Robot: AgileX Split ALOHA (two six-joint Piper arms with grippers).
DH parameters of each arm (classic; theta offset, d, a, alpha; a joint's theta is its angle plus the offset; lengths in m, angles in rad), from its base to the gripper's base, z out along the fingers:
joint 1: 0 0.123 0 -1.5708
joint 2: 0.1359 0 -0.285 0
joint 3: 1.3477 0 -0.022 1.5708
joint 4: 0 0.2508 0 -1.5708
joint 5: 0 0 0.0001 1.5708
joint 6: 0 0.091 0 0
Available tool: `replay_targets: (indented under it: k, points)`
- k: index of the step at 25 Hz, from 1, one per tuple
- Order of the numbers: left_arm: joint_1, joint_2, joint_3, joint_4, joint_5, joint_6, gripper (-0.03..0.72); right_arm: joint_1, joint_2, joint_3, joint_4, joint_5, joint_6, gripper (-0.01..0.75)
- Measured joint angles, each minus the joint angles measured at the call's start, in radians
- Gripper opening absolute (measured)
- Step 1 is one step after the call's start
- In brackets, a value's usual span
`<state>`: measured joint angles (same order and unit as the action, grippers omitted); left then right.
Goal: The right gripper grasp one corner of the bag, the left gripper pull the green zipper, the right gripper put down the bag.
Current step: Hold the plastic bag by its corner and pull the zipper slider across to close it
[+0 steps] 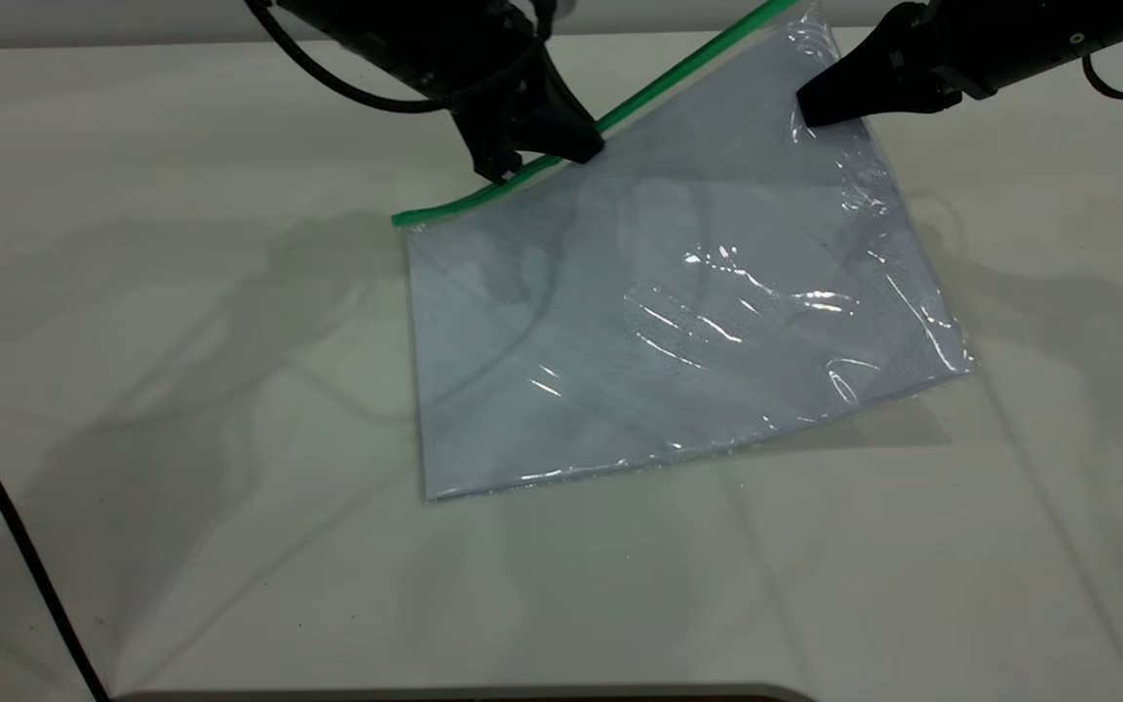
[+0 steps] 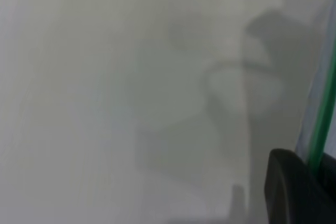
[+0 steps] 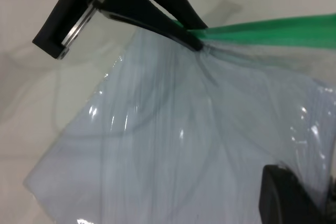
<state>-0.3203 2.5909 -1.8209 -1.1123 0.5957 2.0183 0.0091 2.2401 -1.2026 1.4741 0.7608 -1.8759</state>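
Observation:
The bag [image 1: 678,312] is a clear plastic zip bag; its near edge rests on the table and its far right corner is raised. The right gripper [image 1: 808,109] is shut on the bag's right edge near that raised corner; one of its fingers [image 3: 286,198] shows against the plastic [image 3: 173,145]. The green zipper [image 1: 659,83] runs along the far long edge. The left gripper [image 1: 552,156] is shut on the strip about a third of the way from its left end. The right wrist view shows its jaws pinching the strip [image 3: 273,31]. The strip [image 2: 324,114] enters the left gripper's jaws [image 2: 315,163].
The white table [image 1: 181,390] lies under the bag. A thin black cable [image 1: 16,546] crosses the near left corner. The table's front edge [image 1: 464,694] runs along the bottom of the exterior view.

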Motion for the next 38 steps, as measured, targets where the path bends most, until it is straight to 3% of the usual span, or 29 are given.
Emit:
replay_targets:
  k: [8,17,31,34,38]
  points:
    - [0.048,0.012,0.0,0.017,0.021,-0.048,0.041,0.0,0.0,0.0,0.025,-0.009,0.003,0.035]
    - [0.119,0.013,0.0,0.19,0.051,-0.212,0.043,0.0,0.0,0.0,0.061,-0.056,0.004,0.035]
    - [0.166,0.014,0.0,0.351,0.069,-0.353,0.051,0.0,0.0,0.0,0.067,-0.072,0.006,0.035]
    - [0.167,0.014,0.0,0.354,0.068,-0.362,0.072,0.0,0.0,0.0,0.067,-0.074,0.006,0.035]
    - [0.167,0.015,0.0,0.376,0.054,-0.365,0.177,-0.01,0.0,0.0,0.062,-0.105,0.007,0.035]
